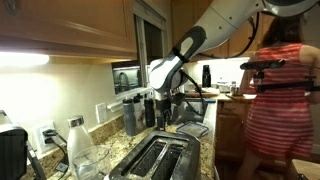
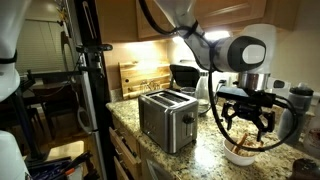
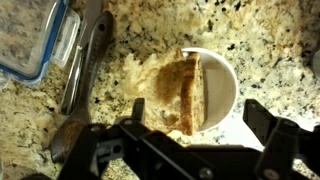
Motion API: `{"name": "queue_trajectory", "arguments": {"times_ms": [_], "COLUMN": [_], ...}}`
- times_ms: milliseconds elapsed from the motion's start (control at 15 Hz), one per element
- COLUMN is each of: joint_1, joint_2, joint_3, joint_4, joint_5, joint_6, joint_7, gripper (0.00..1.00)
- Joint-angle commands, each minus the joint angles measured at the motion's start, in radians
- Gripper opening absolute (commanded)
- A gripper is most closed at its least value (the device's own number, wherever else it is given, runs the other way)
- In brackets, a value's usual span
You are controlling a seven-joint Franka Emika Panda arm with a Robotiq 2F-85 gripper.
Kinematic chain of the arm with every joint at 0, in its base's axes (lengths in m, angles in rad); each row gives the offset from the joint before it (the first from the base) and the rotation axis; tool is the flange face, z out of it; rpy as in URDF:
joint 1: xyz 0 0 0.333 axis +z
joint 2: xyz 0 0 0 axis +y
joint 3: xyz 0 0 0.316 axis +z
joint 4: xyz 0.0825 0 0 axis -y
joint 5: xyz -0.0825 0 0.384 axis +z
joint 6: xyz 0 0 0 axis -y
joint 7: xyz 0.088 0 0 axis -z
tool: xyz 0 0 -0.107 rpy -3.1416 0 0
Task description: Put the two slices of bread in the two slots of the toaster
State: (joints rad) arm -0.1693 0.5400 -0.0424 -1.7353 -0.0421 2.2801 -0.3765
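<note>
Gripper (image 3: 195, 118) jaws wide open over bread slices (image 3: 183, 90) propped in white bowl (image 3: 229, 84), frame centre. We should straddle one slice only, then close gently.

Bread slices (image 3: 184, 95) in bowl (image 3: 228, 95); silver toaster (image 2: 167, 120)

Your views are dim and warm. An under-cabinet lamp (image 1: 22, 60) glares at nine o'clock, and the toaster (image 2: 165, 118) carries soft reflections. In the wrist view, your gripper (image 3: 198, 115) is dark and blurred at six o'clock.
</note>
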Motion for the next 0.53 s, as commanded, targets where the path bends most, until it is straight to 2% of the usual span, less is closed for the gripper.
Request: {"name": "queue_trajectory", "arguments": {"times_ms": [0, 467], "joint_1": [-0.003, -0.007], "joint_2": [0.013, 0.048], "joint_3": [0.01, 0.02], "joint_4": [0.006, 0.029], "joint_5": [-0.001, 0.004], "joint_6": [0.016, 0.015], "joint_7": [0.009, 0.005], "gripper": [1.0, 1.0]}}
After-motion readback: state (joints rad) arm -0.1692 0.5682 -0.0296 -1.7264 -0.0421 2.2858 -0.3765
